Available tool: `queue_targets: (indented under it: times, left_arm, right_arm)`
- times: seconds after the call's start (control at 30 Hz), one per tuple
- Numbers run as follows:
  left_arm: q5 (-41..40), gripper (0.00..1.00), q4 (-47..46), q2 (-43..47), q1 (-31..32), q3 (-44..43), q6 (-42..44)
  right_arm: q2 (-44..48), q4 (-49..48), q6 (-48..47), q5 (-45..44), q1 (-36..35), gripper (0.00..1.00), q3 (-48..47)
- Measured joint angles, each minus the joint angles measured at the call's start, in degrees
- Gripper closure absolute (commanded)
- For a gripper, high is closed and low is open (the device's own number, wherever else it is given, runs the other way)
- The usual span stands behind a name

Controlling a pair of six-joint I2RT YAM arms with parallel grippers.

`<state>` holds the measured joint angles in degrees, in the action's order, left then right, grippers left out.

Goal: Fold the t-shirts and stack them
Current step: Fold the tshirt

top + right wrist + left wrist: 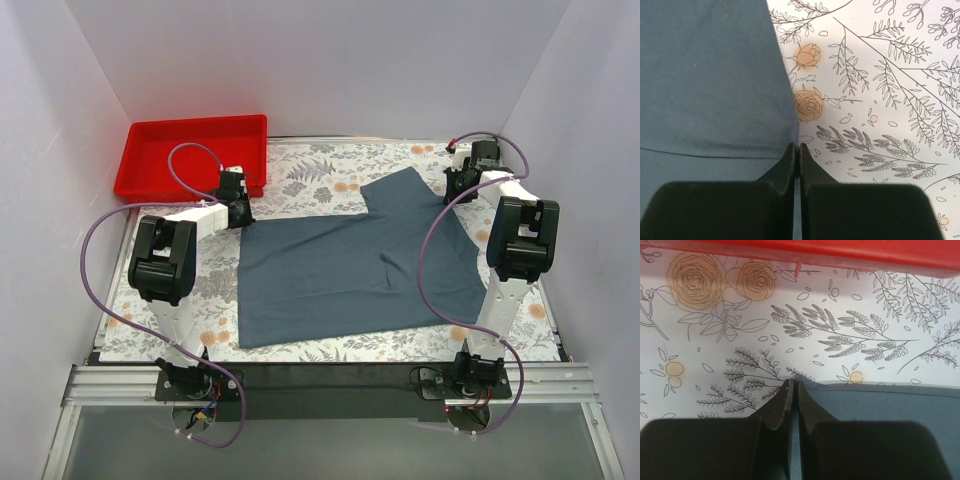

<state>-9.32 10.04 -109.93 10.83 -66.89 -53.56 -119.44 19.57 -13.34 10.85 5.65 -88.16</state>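
One slate blue-grey t-shirt (350, 270) lies spread flat on the flowered table cover, with one part reaching toward the far right. My left gripper (240, 207) is at its far left corner. In the left wrist view the gripper (792, 385) is shut, with a strip of the t-shirt (880, 405) pinched between the fingers. My right gripper (462, 180) is at the shirt's far right edge. In the right wrist view the gripper (797, 147) is shut on the shoulder edge of the t-shirt (710, 75). Both grippers are low at the table.
A red tray (190, 155) stands at the back left, just beyond the left gripper, and its rim (840, 255) fills the top of the left wrist view. White walls close in three sides. The flowered cover (330, 175) shows around the shirt.
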Motion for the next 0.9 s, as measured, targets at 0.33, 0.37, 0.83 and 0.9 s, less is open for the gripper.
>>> queue_targets:
  times: [0.33,0.37,0.83,0.9]
  left_arm:
    - [-0.59,1.00,0.07,1.11,-2.34,1.27,-0.44]
    - [-0.26,1.00,0.04,1.11,-2.51,1.27,-0.39]
    - [5.79,1.00,-0.17,3.02,-3.23,1.29,2.21]
    - [6.08,1.00,-0.17,4.57,-3.23,1.29,2.23]
  right_arm:
    - [-1.03,0.04,0.96,-0.07,1.09,0.99,-0.04]
    - [-1.20,0.04,1.05,0.02,1.11,0.99,-0.04]
    - [-1.90,0.07,1.44,3.08,1.46,0.99,-0.46]
    - [-1.79,0.11,1.46,3.21,1.46,0.99,-0.87]
